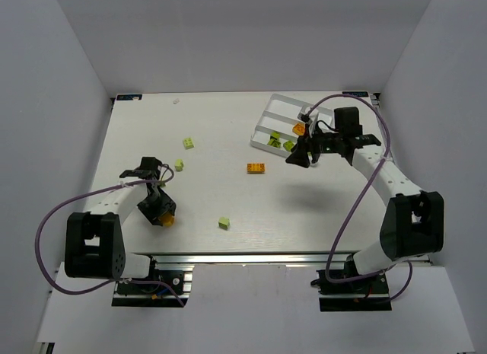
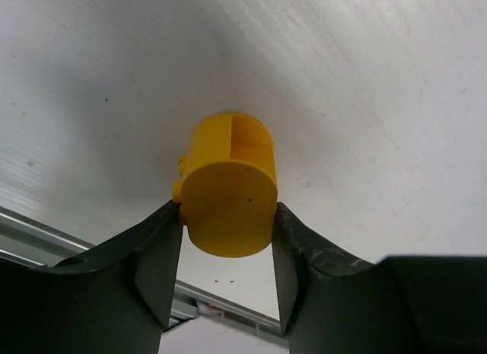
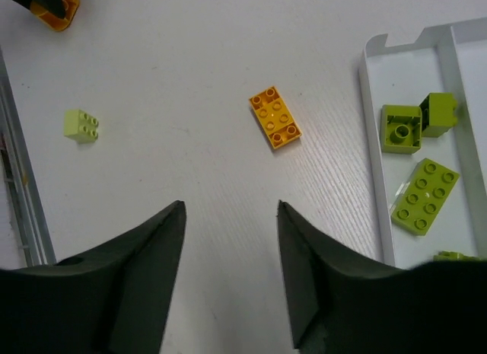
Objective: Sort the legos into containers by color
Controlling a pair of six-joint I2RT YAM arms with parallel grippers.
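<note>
Three lime legos [image 1: 224, 223] and one orange brick [image 3: 274, 117] lie loose on the tabletop [image 1: 213, 118]. At 8 o'clock the left end effector [image 2: 228, 217] clamps an orange lego [image 2: 228, 186]. At 2 o'clock the right end effector [image 3: 230, 217] hangs released beside the white tray [image 3: 370, 141], hiding part of its compartments; lime bricks [image 3: 421, 196] lie inside.

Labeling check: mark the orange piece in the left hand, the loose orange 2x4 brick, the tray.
orange piece [image 2: 228, 198], left wrist view, round front face.
orange 2x4 brick [image 3: 275, 117], right wrist view, studded top.
tray [image 3: 373, 141], right wrist view, left rim.
</note>
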